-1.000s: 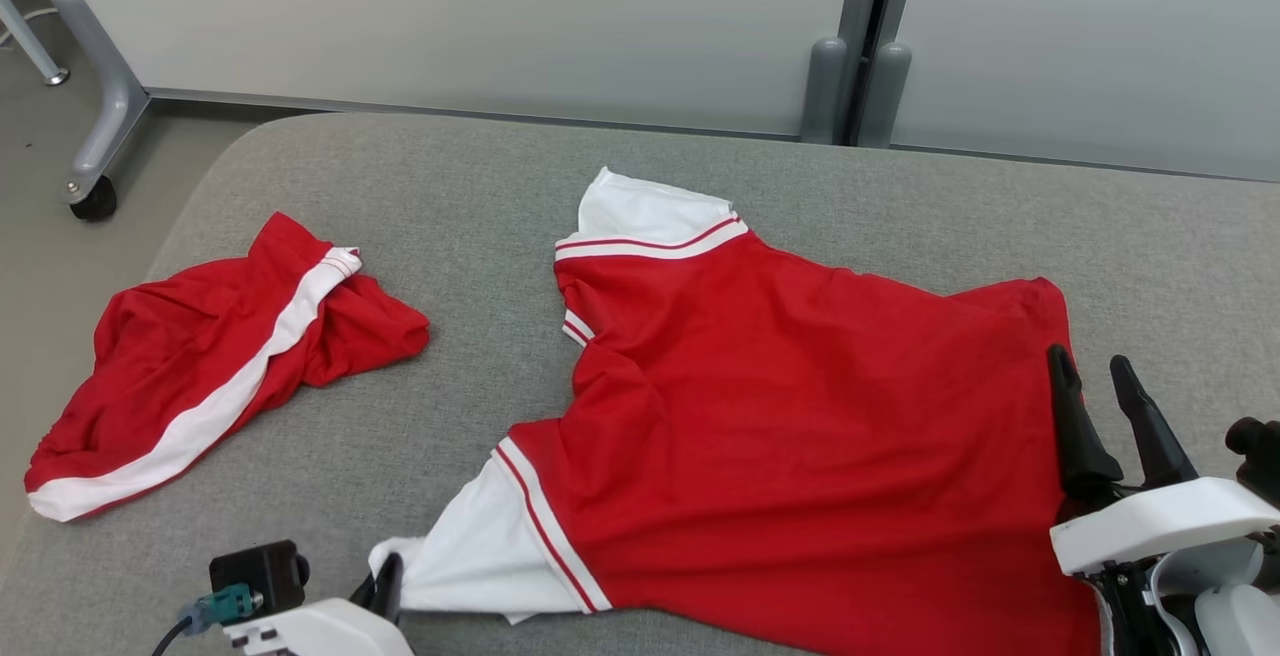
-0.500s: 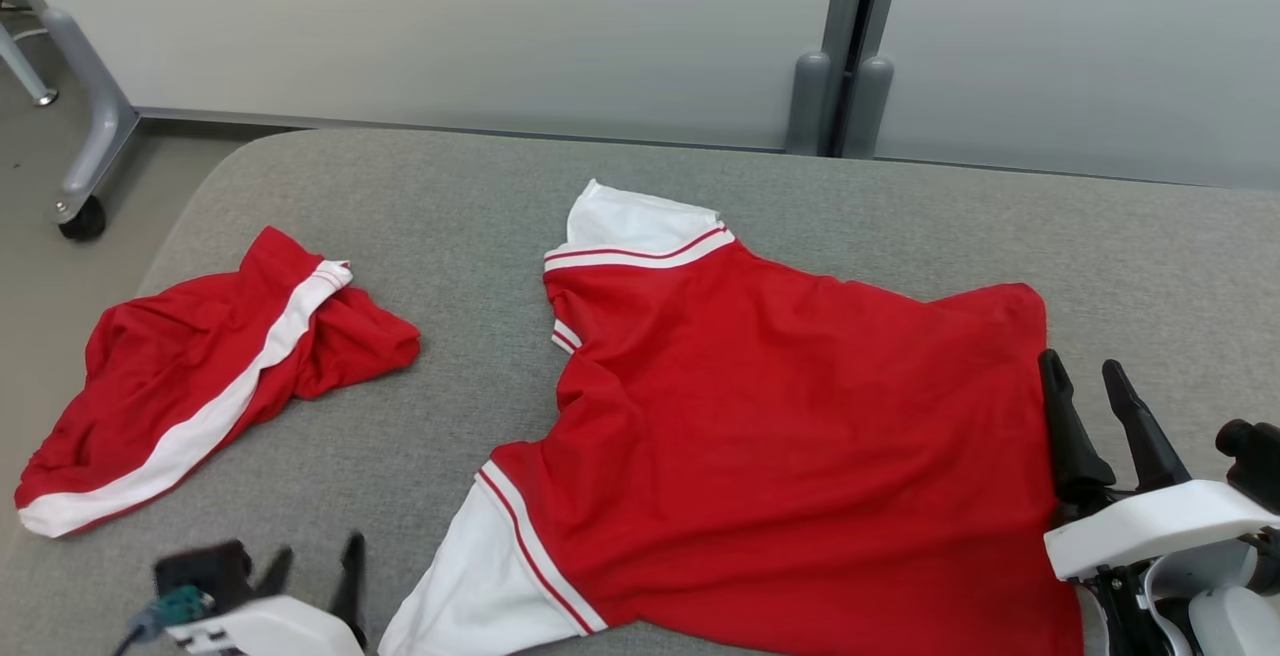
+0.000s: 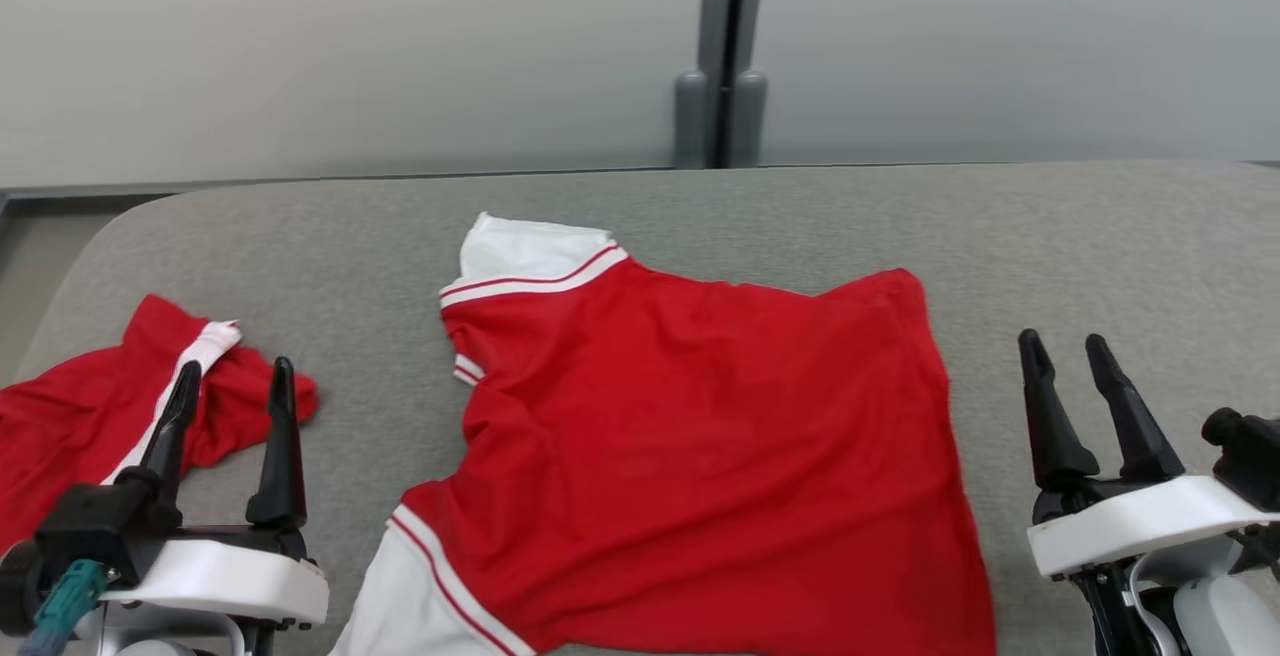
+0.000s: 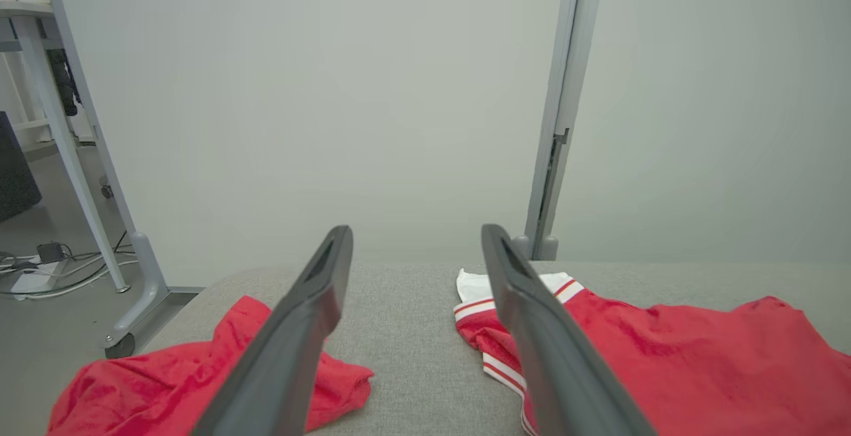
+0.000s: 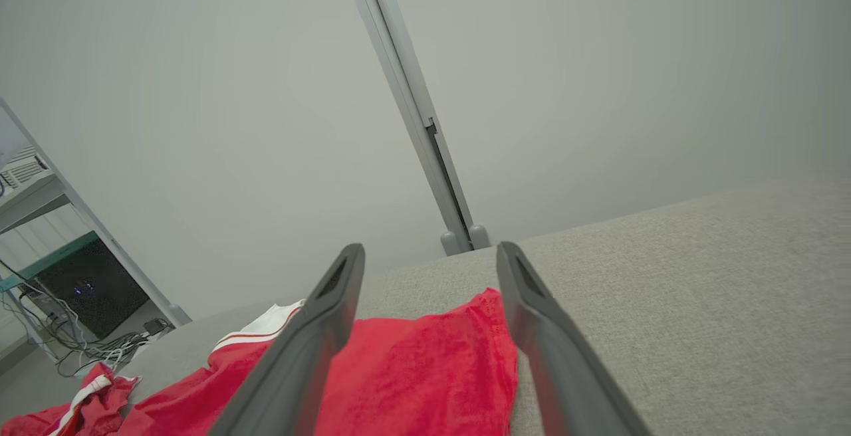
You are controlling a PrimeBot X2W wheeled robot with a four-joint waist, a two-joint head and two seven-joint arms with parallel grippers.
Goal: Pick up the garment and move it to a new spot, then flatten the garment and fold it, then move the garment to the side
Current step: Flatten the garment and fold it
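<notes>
Pale grey partition wall (image 3: 350,46) runs across the top of the head view in two panels. Below it is the grey fabric-covered surface (image 3: 760,211), with a rounded corner at the left, running off the frame's right edge. Red jersey (image 3: 700,436) lies spread on the surface at centre frame, mostly flat with shallow wrinkles. One white sleeve with red-and-white trim points toward upper centre-left; the other white sleeve runs off the bottom edge at lower centre-left. The hem side is toward the right. Red shorts (image 3: 70,416) with a white side stripe lie crumpled at the left edge of the frame, apart from the jersey, with bare surface between. Left end effector (image 3: 236,366) is at lower left, fingers parted wide, nothing between them. In the head view its fingers overlap the near edge of the shorts; cannot tell whether they touch. The left wrist view has bare surface between the fingers, shorts to their left, jersey to their right. Right end effector (image 3: 1063,339) is at lower right, fingers likewise spread and empty, just beside the jersey's right edge and not touching it. Grey post (image 3: 720,106) joins the panels at upper centre, with two rounded feet at the surface's far edge.
</notes>
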